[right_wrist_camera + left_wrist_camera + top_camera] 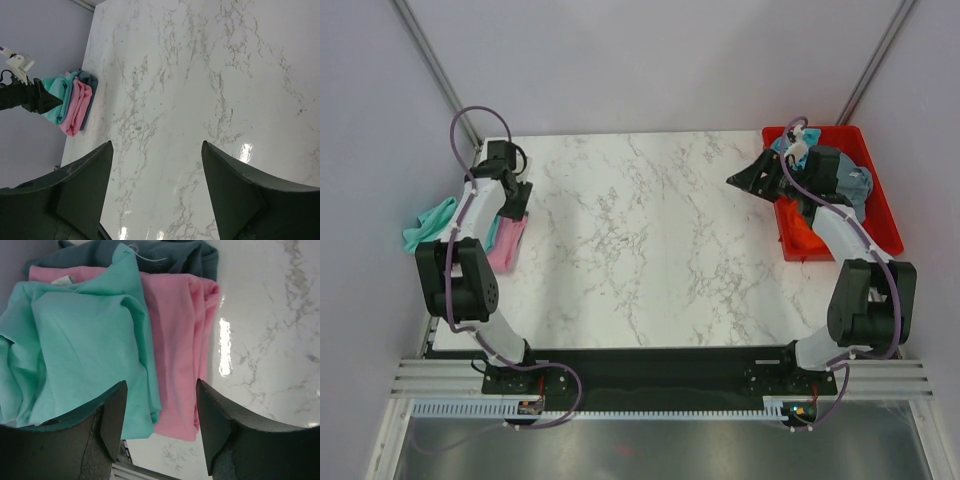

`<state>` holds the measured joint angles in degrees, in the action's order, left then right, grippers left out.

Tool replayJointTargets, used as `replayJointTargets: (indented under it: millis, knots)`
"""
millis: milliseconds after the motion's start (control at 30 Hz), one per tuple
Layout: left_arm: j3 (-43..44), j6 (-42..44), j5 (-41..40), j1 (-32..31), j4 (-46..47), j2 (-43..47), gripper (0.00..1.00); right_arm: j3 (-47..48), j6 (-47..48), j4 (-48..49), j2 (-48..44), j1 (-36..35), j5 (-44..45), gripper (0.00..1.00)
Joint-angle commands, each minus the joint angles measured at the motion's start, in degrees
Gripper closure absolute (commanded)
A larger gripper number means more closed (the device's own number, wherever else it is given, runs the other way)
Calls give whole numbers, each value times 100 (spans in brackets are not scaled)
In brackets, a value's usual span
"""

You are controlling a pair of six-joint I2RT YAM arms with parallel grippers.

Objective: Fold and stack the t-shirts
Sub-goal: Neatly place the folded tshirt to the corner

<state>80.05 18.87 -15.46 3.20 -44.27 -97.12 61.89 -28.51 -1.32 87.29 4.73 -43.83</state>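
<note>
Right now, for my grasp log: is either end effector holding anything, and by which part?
Nothing is held. The left end effector is open over the teal-green t-shirt and pink t-shirt; the right end effector is open over the marble table.

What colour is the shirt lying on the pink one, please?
The shirt is teal-green, clearest in the left wrist view.

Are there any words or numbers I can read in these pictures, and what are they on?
No text can be read in any view.
Small white tag at the edge of the pink t-shirt: too blurred to read.
Teal t-shirt: plain, no print shows.
Red tray: no label or number shows.
</note>
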Motion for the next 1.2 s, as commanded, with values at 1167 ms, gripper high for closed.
replayJointTargets:
  millis: [1167]
  knots:
    - [151,679,-994,357,490,-808,51,482,-541,914,799,19,-284,21]
